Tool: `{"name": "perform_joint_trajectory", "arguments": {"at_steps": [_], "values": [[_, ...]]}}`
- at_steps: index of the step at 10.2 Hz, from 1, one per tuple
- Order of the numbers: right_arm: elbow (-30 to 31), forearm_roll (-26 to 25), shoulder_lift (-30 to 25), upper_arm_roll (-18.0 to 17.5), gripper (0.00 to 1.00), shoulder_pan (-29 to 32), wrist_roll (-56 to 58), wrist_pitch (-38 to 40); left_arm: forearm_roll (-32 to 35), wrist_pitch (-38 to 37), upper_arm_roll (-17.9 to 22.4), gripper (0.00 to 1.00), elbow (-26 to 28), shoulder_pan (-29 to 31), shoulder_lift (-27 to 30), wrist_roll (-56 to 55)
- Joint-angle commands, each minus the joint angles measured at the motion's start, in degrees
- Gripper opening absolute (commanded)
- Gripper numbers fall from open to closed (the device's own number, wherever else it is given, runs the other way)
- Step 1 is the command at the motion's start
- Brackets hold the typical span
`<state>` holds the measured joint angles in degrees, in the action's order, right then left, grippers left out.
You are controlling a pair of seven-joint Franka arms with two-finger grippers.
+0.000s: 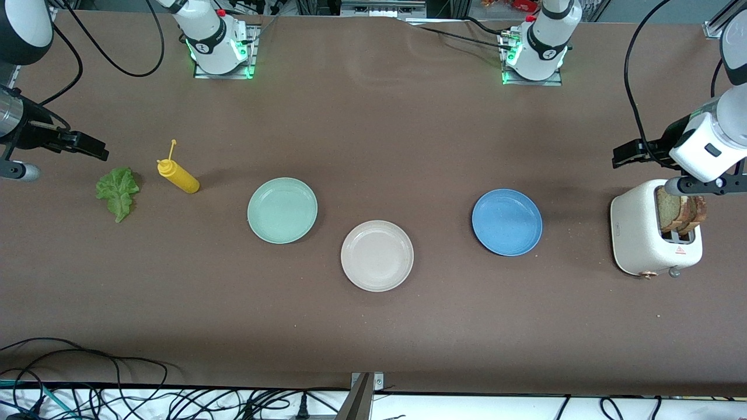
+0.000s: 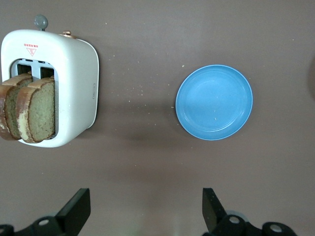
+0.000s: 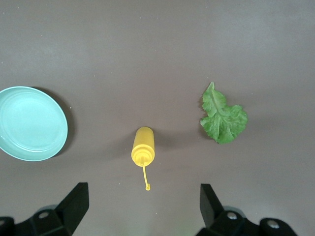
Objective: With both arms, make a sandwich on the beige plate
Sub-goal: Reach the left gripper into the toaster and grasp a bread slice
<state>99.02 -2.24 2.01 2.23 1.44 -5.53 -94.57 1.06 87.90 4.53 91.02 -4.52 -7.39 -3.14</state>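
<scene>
Both arms are cut off by the front view's edges. The round pale beige plate point(image 1: 377, 255) lies bare mid-desk, nearer the camera than the mint-green plate point(image 1: 282, 210) and blue plate point(image 1: 506, 221). Two speckled tan bread slices point(image 2: 29, 112) stand half-hidden in the white toaster point(image 1: 639, 233) — the ruffled green lettuce leaf point(image 3: 223, 116) lies beside the yellow squeeze bottle point(image 3: 143, 146). The left gripper point(image 2: 145, 209) hangs over the desk by the toaster and the right gripper point(image 3: 142, 206) by the bottle, fingers spread.

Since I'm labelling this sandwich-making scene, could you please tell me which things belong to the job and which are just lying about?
Belongs to the job:
- beige plate
- bread slices in the toaster
- lettuce leaf
- left gripper, open
- right gripper, open

Just lying about:
- mint-green plate
- blue plate
- yellow squeeze bottle, on its side
</scene>
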Motion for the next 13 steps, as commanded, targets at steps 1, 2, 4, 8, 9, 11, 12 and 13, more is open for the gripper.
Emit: {"name": "perform_joint_trajectory", "arguments": {"at_steps": [1, 2, 4, 8, 9, 11, 12, 13], "values": [[-0.59, -0.83, 0.19, -0.12, 1.00, 0.23, 0.52, 0.09, 4.02, 3.21, 0.04, 1.00, -0.67, 1.52, -2.45, 1.21], [-0.59, -0.83, 0.19, -0.12, 1.00, 0.23, 0.52, 0.09, 4.12, 4.98, -0.04, 1.00, -0.67, 3.53, -3.50, 1.30], [-0.59, -0.83, 0.19, -0.12, 1.00, 0.23, 0.87, 0.09, 4.03, 9.55, 0.04, 1.00, -0.58, 7.66, -5.70, 9.77], [-0.59, -0.83, 0.19, -0.12, 1.00, 0.23, 1.22, 0.18, 3.24, 15.09, -0.04, 1.00, -0.32, 12.60, -10.36, 18.86], [-0.59, -0.83, 0.19, -0.12, 1.00, 0.23, 1.22, 0.18, 3.24, 16.49, -0.04, 1.00, 0.30, 13.13, -11.06, 20.09], [-0.59, -0.83, 0.19, -0.12, 1.00, 0.23, 1.22, 0.18, 3.24, 20.18, -0.04, 1.00, 3.36, 13.92, -10.98, 20.46], [-0.59, -0.83, 0.19, -0.12, 1.00, 0.23, 1.22, 0.18, 3.24, 21.33, -0.04, 1.00, 4.33, 14.27, -11.07, 20.63], [-0.59, -0.83, 0.19, -0.12, 1.00, 0.23, 1.22, 0.18, 3.24, 23.00, -0.13, 1.00, 5.74, 14.71, -10.90, 21.07]]}}
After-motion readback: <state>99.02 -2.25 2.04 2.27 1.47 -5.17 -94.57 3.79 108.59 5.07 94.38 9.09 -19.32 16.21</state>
